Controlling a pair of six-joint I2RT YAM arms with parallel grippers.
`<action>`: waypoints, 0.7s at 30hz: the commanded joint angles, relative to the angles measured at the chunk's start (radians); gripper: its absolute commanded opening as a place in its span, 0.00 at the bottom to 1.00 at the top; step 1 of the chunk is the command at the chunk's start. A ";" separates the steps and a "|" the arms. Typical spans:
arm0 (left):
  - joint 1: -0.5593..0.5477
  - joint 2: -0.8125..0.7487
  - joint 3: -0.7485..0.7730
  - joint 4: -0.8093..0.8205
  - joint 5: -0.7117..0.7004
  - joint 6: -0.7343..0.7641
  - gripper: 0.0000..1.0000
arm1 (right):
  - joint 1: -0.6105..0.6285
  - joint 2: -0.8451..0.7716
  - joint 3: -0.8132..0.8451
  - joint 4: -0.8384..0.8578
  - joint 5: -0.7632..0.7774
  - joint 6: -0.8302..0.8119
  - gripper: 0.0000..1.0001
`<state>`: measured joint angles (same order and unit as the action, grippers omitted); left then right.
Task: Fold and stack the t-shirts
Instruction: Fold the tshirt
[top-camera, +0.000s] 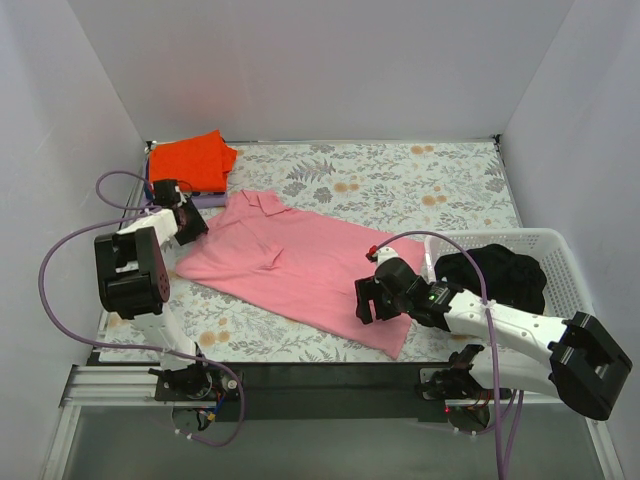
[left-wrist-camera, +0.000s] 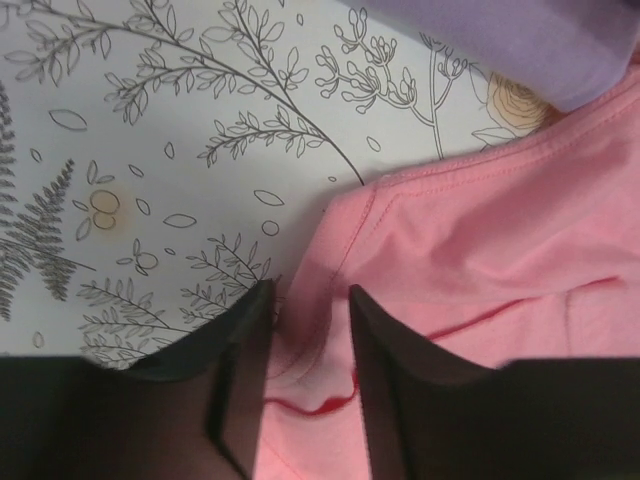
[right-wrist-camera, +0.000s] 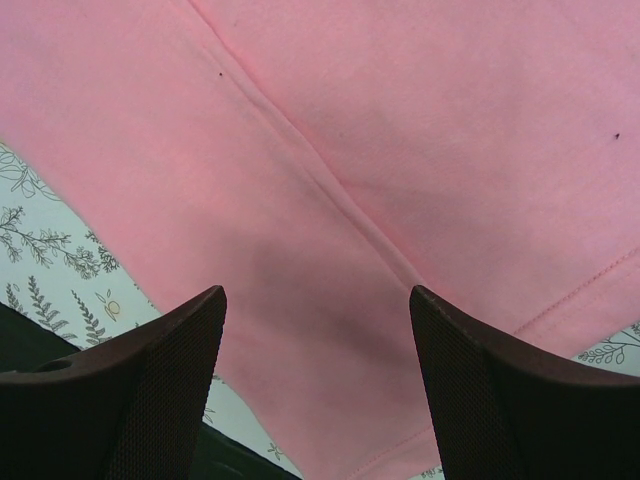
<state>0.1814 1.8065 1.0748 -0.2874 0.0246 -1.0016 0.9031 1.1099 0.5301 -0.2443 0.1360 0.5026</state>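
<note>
A light pink short-sleeved cloth shirt (top-camera: 290, 265) was spread flat across the middle of the floral-patterned table (top-camera: 400, 180). Its sleeve hem near the left edge was straddled by the narrowly parted left gripper (left-wrist-camera: 310, 295); a grip could not be confirmed. The wide-spread right gripper (right-wrist-camera: 318, 300) was held over the shirt's bottom hem by the near edge.

Surface: table (top-camera: 420, 190) with floral-print cover. On it: pink shirt (top-camera: 290, 265) spread open diagonally across the middle; orange shirt (top-camera: 190, 160) folded in the far-left corner, purple cloth (left-wrist-camera: 500, 40) at its near edge; white mesh basket (top-camera: 565, 275) at the right side.
</note>
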 joint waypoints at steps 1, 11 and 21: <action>-0.002 -0.067 0.034 0.004 -0.046 0.004 0.41 | -0.001 -0.004 0.010 -0.004 0.008 0.001 0.80; -0.169 -0.314 0.019 -0.033 -0.267 -0.049 0.75 | 0.026 0.024 0.097 -0.039 0.037 -0.030 0.80; -0.356 -0.246 -0.110 0.083 -0.100 -0.267 0.75 | 0.026 0.148 0.162 0.005 0.129 -0.058 0.81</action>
<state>-0.1558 1.5368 1.0222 -0.2462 -0.1120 -1.1839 0.9241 1.2430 0.6479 -0.2787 0.2085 0.4625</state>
